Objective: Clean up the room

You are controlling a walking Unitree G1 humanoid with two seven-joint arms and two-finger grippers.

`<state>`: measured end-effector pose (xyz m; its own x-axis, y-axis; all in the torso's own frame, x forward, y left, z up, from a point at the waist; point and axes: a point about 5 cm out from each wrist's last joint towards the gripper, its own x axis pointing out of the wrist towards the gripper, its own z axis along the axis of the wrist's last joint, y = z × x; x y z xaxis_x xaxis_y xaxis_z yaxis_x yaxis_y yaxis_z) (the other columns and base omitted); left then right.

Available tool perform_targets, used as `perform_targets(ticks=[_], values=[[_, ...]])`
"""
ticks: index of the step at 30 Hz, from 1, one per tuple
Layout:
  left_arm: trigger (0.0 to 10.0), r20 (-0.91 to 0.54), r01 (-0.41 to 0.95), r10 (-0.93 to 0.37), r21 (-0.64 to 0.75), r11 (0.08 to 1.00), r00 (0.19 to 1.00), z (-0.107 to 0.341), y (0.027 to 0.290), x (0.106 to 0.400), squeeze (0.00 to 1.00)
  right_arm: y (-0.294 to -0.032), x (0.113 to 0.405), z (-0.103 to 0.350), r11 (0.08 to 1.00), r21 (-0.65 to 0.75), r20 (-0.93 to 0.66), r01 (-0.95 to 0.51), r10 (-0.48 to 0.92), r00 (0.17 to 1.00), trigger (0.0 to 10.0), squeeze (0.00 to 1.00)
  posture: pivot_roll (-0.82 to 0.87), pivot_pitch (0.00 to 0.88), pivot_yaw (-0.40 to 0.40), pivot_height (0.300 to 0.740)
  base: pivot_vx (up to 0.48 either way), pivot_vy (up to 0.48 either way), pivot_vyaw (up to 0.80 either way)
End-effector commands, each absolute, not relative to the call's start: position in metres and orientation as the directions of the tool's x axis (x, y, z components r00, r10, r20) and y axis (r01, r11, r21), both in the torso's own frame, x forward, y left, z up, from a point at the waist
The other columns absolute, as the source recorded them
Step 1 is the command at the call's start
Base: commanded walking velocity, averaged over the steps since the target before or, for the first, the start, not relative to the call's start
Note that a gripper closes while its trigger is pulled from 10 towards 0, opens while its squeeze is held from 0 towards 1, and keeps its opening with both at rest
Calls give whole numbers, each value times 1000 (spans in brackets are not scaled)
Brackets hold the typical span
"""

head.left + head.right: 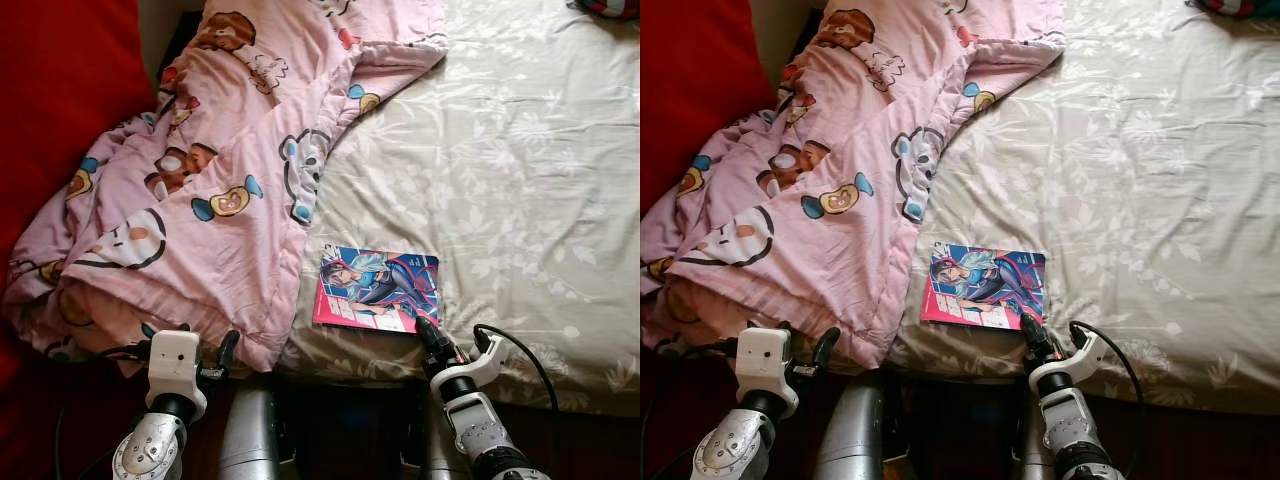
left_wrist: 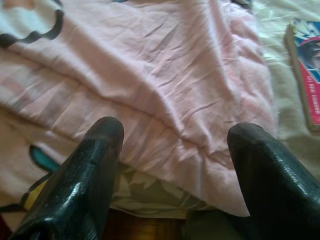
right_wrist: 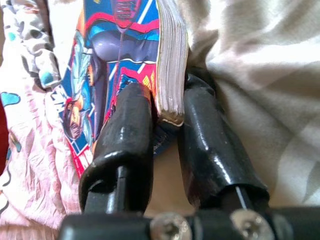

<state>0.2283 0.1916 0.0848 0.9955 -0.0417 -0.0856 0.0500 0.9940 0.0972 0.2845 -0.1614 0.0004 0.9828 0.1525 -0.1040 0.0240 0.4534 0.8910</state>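
Grey floral sheet covers the bed [image 1: 520, 170], with a crumpled pink blanket [image 1: 200, 190] heaped over its left side. Near the bed's front edge, just beside the blanket, lies a comic book [image 1: 378, 288]. The right gripper [image 3: 167, 117] pinches the book's near corner, one finger on the cover and one beneath. The left gripper [image 2: 175, 140] hovers spread over the blanket's hem. Picking up the book seems underway; next comes a steady lift clear of the sheet.

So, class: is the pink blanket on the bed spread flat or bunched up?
Bunched up. The blanket lies in folds over the left side of the bed, its edge turned back, beside the book held by the right gripper.
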Motion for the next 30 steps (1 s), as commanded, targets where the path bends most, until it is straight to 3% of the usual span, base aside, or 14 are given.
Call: perform_targets(ticks=[1, 9, 23, 27, 30], values=[[10000, -128, 45, -29, 121, 992, 991, 75, 196, 222, 0, -158, 262, -20, 437, 894, -179, 96, 152, 972, 0, 0, 116, 295, 94, 601, 0, 0, 0], [10000, -129, 48, -33, 120, 992, 991, 73, 195, 225, 0, -176, 236, -34, 435, 887, -205, 154, 72, 976, 0, 0, 99, 297, 94, 601, 0, 0, 0], [10000, -127, 45, -29, 129, 991, 991, 69, 198, 229, 0, -172, 267, -2, 434, 901, -56, 32, 43, 997, 0, 0, 91, 275, 93, 601, 0, 0, 0], [10000, -113, 21, -8, 117, 993, 994, 70, 200, 237, 0, -177, 274, 10, 511, 859, -33, 28, 1, 999, 0, 0, 70, 244, 79, 601, 0, 0, 0], [10000, -97, -35, 40, 55, 998, 994, 71, 202, 246, 0, -181, 279, 19, 650, 759, -41, 36, -8, 999, 0, 0, 49, 218, 65, 601, 0, 0, 0]])
